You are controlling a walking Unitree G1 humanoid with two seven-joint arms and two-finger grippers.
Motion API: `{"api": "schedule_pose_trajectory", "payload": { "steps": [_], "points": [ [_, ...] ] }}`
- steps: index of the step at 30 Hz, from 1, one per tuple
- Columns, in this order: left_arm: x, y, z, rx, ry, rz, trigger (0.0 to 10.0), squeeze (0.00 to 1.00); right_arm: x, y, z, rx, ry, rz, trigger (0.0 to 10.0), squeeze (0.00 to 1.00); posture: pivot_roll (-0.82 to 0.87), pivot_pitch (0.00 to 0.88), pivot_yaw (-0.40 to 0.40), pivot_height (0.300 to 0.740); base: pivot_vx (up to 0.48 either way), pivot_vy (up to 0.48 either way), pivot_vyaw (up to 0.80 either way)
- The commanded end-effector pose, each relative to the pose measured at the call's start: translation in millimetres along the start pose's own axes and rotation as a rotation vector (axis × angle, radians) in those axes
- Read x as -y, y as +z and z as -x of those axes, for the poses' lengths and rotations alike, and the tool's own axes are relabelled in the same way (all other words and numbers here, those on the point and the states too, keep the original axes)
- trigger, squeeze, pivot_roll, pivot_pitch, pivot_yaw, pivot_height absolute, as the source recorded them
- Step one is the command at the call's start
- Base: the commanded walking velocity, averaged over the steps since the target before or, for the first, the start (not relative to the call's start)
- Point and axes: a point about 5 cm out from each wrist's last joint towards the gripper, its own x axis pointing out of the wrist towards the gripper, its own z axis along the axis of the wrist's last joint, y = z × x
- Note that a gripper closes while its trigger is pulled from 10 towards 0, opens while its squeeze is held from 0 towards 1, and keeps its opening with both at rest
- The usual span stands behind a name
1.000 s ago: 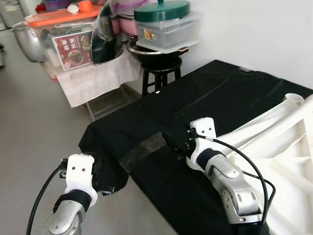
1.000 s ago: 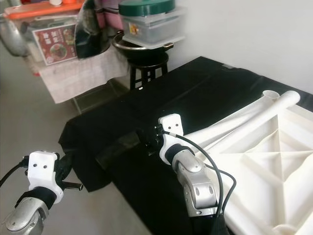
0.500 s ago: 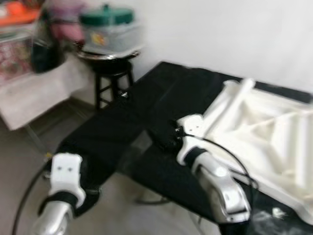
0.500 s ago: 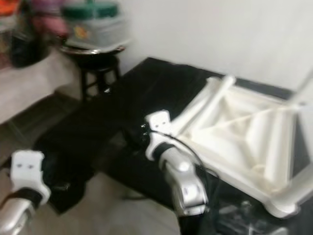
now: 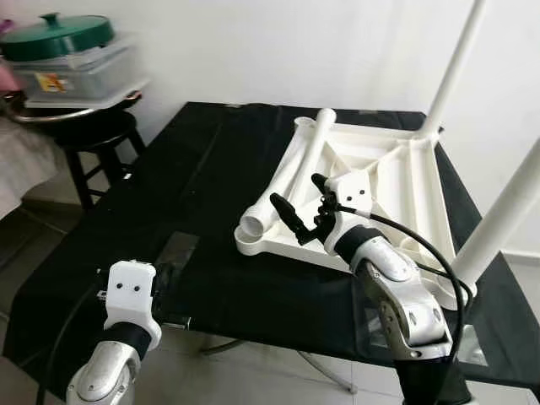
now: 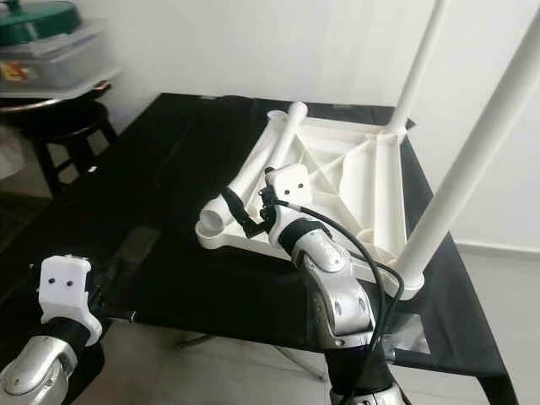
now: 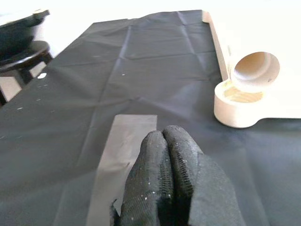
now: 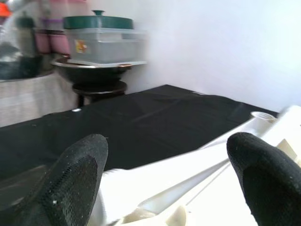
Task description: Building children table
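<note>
In the middle of the frame, a white plastic table [image 5: 371, 177] lies upside down on a black cloth [image 5: 194, 194], two of its legs [image 5: 451, 72] standing up at the upper right and two loose legs [image 5: 287, 181] lying across it. The right gripper [image 5: 297, 221] hovers over these legs' near ends, fingers apart. The left gripper [image 7: 171, 181], fingers pressed together, sits at the lower left above the cloth's near edge, by a grey patch [image 7: 124, 141].

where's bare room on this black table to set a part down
Free: the black cloth between the stool and the upturned white table top, back to the wall. Crowded: the near right, where the right end effector hangs open over the loose legs.
</note>
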Motion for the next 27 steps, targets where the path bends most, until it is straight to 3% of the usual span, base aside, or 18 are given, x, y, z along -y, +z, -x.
{"api": "schedule_pose_trajectory", "payload": {
  "steps": [1,13,17,22,27],
  "points": [
    [-3.5,-1.7,-2.4,-0.003,0.014,-0.016,10.0,0.00,-5.2,-1.9,-1.1,0.003,0.018,0.009,10.0,0.00,0.04,0.031,0.015,0.740,0.000,0.000,-0.80],
    [-8.1,0.1,-10.0,0.001,0.032,-0.030,10.0,0.00,-11.9,-10.0,2.1,-0.010,0.035,-0.020,10.0,0.00,0.04,0.022,0.021,0.740,0.000,0.000,-0.80],
    [-8.0,-0.4,-10.4,0.001,0.033,-0.035,10.0,0.00,-27.5,-25.4,8.3,-0.038,0.061,-0.054,10.0,0.00,0.04,0.017,0.017,0.740,0.000,0.000,-0.80],
    [-7.4,-1.0,-10.6,0.003,0.038,-0.037,10.0,0.00,-33.1,-33.2,10.9,-0.058,0.081,-0.062,10.0,0.00,0.04,0.013,0.008,0.740,0.000,0.000,-0.80],
    [-6.1,-0.8,-11.1,0.015,0.067,-0.034,10.0,0.00,-29.6,-34.2,11.0,-0.055,0.090,-0.071,10.0,0.00,0.01,0.016,-0.013,0.740,0.000,0.000,0.00]
  ]
}}
